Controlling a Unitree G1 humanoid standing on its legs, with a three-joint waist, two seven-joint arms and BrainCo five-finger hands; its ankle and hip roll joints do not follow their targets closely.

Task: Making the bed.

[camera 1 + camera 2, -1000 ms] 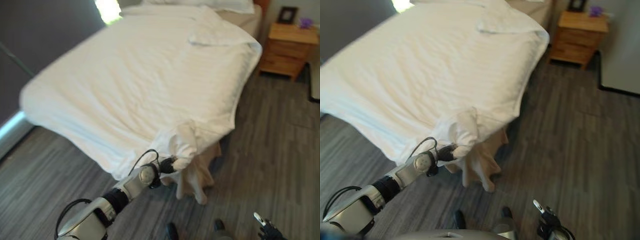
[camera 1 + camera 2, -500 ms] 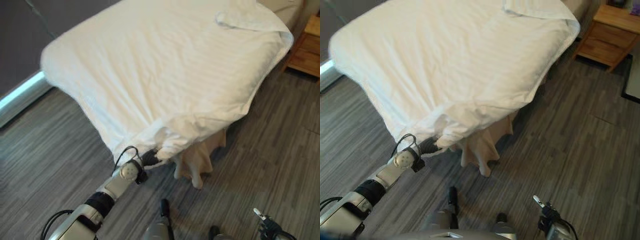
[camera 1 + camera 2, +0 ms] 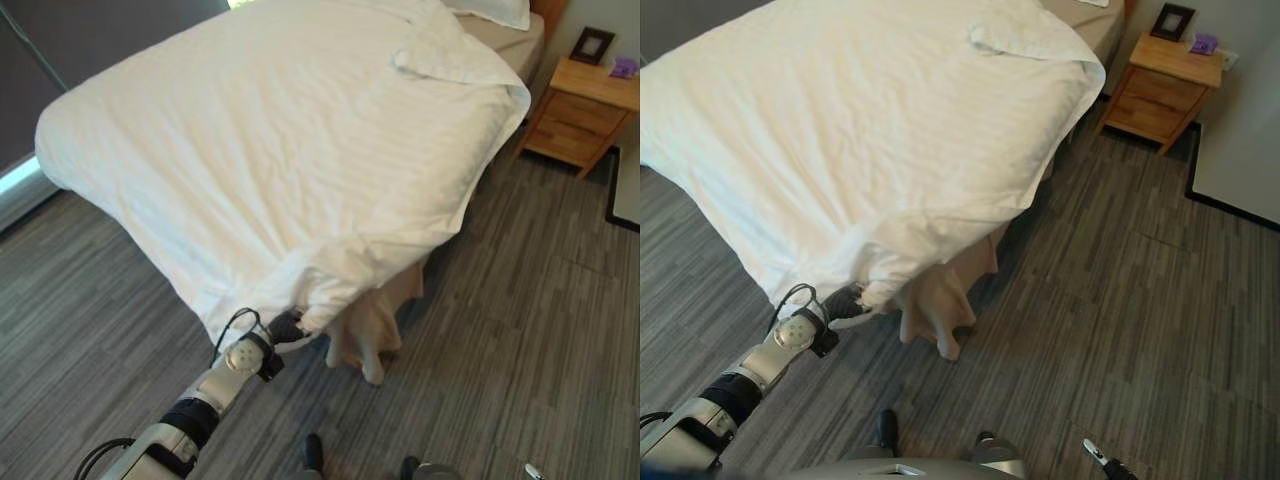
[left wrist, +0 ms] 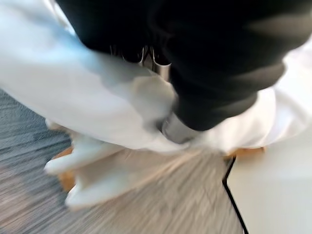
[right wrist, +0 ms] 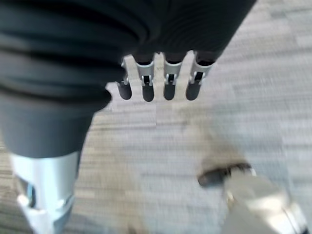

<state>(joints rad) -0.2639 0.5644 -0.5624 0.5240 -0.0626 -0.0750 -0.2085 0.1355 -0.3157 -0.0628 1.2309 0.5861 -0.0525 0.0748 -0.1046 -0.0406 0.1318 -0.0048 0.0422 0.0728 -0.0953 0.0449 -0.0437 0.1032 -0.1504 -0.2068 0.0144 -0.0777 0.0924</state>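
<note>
At the bed's near corner my left hand (image 3: 286,327) has its fingers clamped on the hanging edge of the white duvet (image 3: 290,140), which is spread across the bed (image 3: 505,30), while my right hand (image 5: 156,83) hangs over the floor (image 3: 520,330), fingers straight and apart.

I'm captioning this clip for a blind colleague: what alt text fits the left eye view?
The robot's left hand grips the near corner of a white duvet spread over a bed, the corner hanging toward the grey wood-look floor. A beige sheet droops below that corner, and a wooden nightstand stands beside the bed's far end.
</note>
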